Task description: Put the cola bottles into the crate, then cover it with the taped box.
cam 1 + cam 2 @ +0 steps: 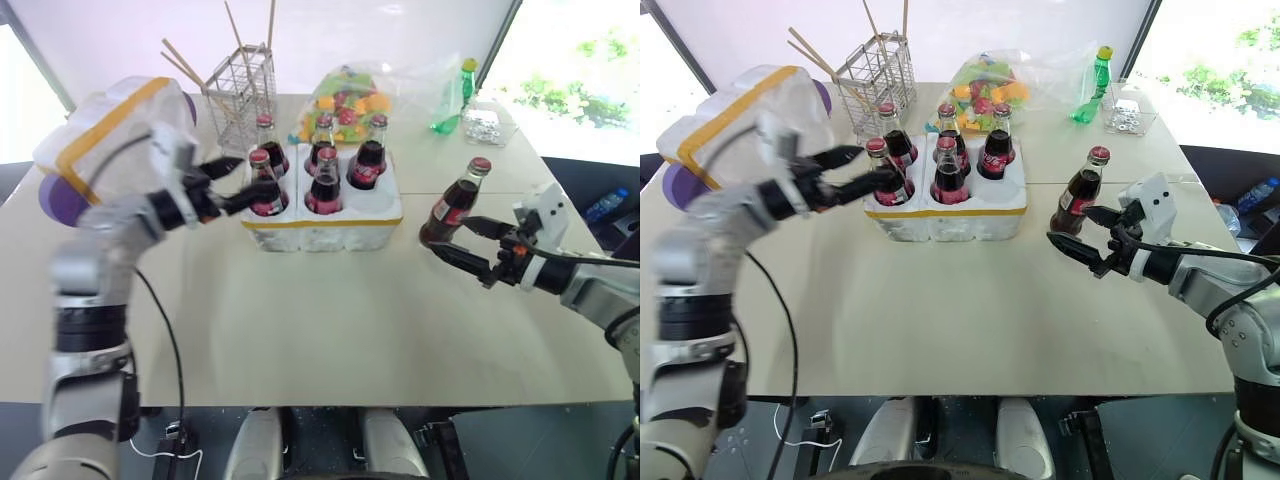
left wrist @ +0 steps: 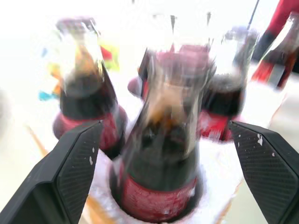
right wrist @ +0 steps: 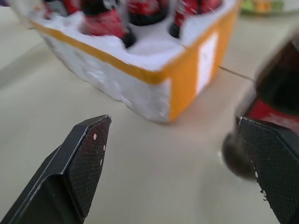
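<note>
The crate (image 1: 322,222) stands in the middle of the table (image 1: 330,330), with a yellow band around it. Five bottles (image 1: 325,183) stand upright in its wells: three in the far row, two in the near row. The near well on the right side looks empty.

The left gripper (image 1: 228,183) is at the crate's left end, and its fingers (image 2: 77,163) stand spread wide on both sides of the near-left bottle (image 2: 161,154). They seem not to touch the glass, though the wrist picture is blurred there.

The sixth bottle (image 1: 455,203) stands on the table to the right of the crate, well apart from it. The right gripper (image 1: 462,243) is just beside this bottle, with jaws wide apart and nothing in them. One finger (image 3: 275,172) is close to the bottle's upper part.

The taped box (image 1: 120,135) lies at the far left of the table, behind the left arm. A wire basket (image 1: 240,85) with sticks stands behind the crate.
</note>
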`<action>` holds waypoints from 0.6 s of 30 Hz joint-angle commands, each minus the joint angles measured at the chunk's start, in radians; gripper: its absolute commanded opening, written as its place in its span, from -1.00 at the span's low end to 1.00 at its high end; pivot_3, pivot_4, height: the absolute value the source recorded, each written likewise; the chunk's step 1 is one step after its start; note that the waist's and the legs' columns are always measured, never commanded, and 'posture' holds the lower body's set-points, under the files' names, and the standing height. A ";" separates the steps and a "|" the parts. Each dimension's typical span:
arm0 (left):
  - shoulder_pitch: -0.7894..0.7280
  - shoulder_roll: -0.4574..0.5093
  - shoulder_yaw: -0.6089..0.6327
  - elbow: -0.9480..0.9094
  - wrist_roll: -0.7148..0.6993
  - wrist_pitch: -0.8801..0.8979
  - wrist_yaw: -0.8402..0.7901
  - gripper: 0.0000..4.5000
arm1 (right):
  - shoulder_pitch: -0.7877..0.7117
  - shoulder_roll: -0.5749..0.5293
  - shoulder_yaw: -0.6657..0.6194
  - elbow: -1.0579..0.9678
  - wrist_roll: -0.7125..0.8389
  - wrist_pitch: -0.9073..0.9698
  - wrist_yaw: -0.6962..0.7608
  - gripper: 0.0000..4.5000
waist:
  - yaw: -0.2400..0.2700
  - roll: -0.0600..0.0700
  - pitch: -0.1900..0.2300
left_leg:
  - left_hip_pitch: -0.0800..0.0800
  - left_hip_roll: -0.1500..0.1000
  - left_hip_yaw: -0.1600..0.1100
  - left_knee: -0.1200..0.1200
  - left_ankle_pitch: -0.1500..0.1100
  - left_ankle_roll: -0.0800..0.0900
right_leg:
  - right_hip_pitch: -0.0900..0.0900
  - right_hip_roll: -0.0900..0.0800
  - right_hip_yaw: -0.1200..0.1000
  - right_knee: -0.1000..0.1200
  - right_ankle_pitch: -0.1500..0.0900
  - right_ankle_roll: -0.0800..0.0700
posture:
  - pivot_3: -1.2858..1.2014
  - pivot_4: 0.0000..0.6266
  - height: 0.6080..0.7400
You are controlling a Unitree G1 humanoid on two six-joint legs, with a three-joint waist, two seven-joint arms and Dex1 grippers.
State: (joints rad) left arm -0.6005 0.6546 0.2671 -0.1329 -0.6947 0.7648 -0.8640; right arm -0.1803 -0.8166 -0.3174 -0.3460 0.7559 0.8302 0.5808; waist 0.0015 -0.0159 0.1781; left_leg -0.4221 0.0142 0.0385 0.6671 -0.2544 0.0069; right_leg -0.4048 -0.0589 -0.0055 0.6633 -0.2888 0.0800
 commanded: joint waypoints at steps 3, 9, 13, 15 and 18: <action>0.099 0.115 0.063 -0.251 -0.255 0.156 -0.100 0.99 | 0.001 0.080 -0.043 0.038 -0.078 -0.039 -0.130 1.00 | 0.004 0.000 0.000 | 0.001 0.000 0.000 0.000 0.001 -0.001 | 0.001 -0.001 0.000 0.000 0.000 0.000 | 0.03 -0.52 1.00; 0.140 0.089 -0.102 -0.311 -0.188 0.094 -0.098 0.99 | -0.030 0.166 0.021 0.134 -0.180 -0.133 -0.154 1.00 | 0.009 0.001 0.000 | 0.012 -0.001 0.001 0.000 0.003 0.000 | 0.013 -0.001 0.001 -0.002 -0.002 -0.007 | 0.03 -0.52 1.00; 0.147 0.065 -0.190 -0.307 -0.125 0.045 -0.096 0.99 | -0.091 0.180 0.027 0.213 -0.222 -0.181 -0.142 1.00 | 0.004 0.001 0.000 | 0.013 -0.001 0.004 -0.001 0.003 0.001 | 0.011 -0.001 0.003 -0.002 -0.001 -0.008 | 0.03 -0.52 1.00; 0.138 0.050 -0.199 -0.295 -0.120 0.034 -0.090 0.99 | -0.125 0.186 0.028 0.249 -0.226 -0.190 -0.132 1.00 | 0.003 0.001 0.000 | 0.012 -0.001 0.005 -0.002 0.003 0.001 | 0.010 -0.001 0.003 -0.002 -0.001 -0.008 | 0.03 -0.52 1.00; 0.114 0.024 -0.204 -0.265 -0.112 0.025 -0.070 0.99 | -0.169 0.201 0.039 0.292 -0.239 -0.208 -0.121 1.00 | 0.003 0.001 0.000 | 0.012 0.000 0.005 -0.005 0.003 0.001 | 0.009 -0.001 0.003 -0.002 -0.001 -0.007 | 0.03 -0.52 1.00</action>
State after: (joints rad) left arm -0.4657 0.6819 0.0520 -0.3960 -0.8127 0.8145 -0.9444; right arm -0.3299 -0.6199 -0.2748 -0.0527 0.5246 0.6487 0.4516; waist 0.0048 -0.0148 0.1783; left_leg -0.4103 0.0137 0.0432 0.6621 -0.2509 0.0083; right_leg -0.3967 -0.0596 -0.0025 0.6618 -0.2891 0.0731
